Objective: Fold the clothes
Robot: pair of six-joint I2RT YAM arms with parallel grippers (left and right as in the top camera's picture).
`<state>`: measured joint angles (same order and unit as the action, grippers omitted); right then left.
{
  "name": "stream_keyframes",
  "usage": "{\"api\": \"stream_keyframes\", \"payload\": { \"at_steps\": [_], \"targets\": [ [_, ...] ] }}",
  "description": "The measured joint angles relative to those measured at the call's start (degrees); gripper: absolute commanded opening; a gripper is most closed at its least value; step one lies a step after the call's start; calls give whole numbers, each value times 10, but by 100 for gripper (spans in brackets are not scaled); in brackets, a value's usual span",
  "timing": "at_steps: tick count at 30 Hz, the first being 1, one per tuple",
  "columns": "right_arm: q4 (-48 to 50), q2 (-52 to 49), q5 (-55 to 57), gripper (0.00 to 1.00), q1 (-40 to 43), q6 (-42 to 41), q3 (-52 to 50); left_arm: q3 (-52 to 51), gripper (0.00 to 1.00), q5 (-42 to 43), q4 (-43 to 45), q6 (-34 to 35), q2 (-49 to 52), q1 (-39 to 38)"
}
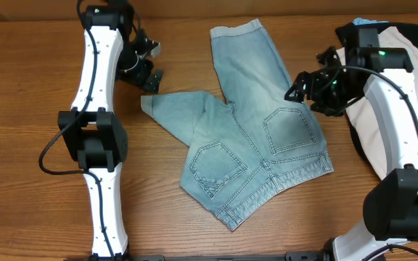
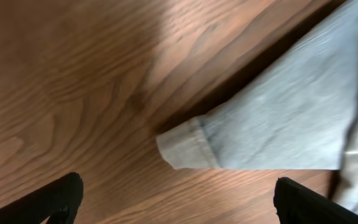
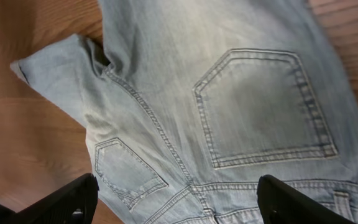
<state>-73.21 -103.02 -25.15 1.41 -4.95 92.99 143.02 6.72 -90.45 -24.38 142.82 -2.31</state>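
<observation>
The light-blue denim shorts (image 1: 249, 127) lie back-side up in the middle of the wooden table (image 1: 27, 196), one leg pointing to the far edge, the other folded out to the left. My left gripper (image 1: 145, 64) is open and empty just left of that leg's hem (image 2: 185, 149), above bare wood. My right gripper (image 1: 300, 88) is open and empty, hovering over the shorts' right side by the back pocket (image 3: 263, 109). A beige garment (image 1: 412, 94) lies on a black garment (image 1: 358, 138) at the right edge.
My right arm (image 1: 405, 138) crosses over the beige and black pile. My left arm (image 1: 96, 130) stretches along the left side of the table. Bare wood shows at front left and far left.
</observation>
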Motion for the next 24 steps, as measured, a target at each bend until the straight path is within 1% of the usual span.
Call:
{"api": "stream_keyframes", "payload": {
  "at_steps": [3, 6, 7, 10, 11, 14, 15, 17, 19, 20, 24],
  "targets": [
    [4, 0, 4, 86, -10, 1, 0, -40, 95, 0, 35, -14, 2, 7],
    [9, 0, 6, 86, -12, 1, 0, -76, 89, 7, 67, -22, 2, 7],
    [11, 0, 7, 86, -12, 1, 0, -84, 82, 11, 73, -24, 3, 7],
    [16, 0, 9, 86, -12, 2, 0, -104, 72, 31, 85, -31, 3, 5],
    [19, 0, 10, 86, -12, 2, 0, -107, 66, 38, 85, -31, 3, 5],
    [21, 0, 11, 86, -12, 3, 0, -120, 59, 53, 85, -32, 3, 4],
    [21, 0, 12, 86, -12, 3, 0, -126, 51, 57, 86, -33, 3, 4],
    [21, 0, 12, 86, -12, 3, 0, -137, 40, 60, 87, -33, 3, 3],
    [21, 0, 12, 86, -12, 3, 0, -149, 17, 64, 89, -34, 3, 2],
    [21, 0, 12, 86, -12, 3, 0, -154, 4, 66, 89, -34, 3, 2],
    [21, 0, 12, 86, -12, 3, 0, -162, 4, 72, 89, -32, 3, 0]
  ]
}}
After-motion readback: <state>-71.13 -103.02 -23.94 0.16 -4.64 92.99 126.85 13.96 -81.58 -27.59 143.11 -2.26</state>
